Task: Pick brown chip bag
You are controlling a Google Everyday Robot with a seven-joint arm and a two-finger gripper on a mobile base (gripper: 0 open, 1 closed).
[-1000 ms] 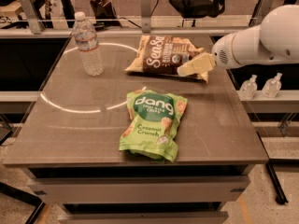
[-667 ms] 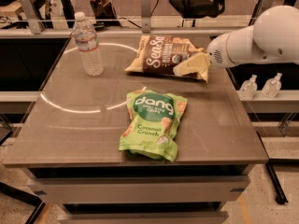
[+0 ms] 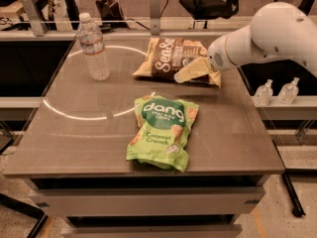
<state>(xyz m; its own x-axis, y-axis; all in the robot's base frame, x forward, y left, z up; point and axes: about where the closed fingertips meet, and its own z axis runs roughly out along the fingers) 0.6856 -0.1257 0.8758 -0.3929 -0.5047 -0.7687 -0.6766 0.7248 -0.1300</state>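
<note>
The brown chip bag (image 3: 165,58), dark brown with white script lettering and tan edges, lies flat at the back middle of the grey table (image 3: 84,143). My gripper (image 3: 192,72), tan-coloured at the end of the white arm (image 3: 267,33), reaches in from the right. It sits low over the bag's right end and covers that part. Whether it touches the bag does not show.
A bright green dang bag (image 3: 163,133) lies in the middle of the table, toward the front. A clear water bottle (image 3: 93,48) stands upright at the back left. Two small bottles (image 3: 277,90) stand on a shelf right of the table.
The arm and gripper have shifted a little to the left, further over the brown bag's right end. The bags and the bottle have not moved.
</note>
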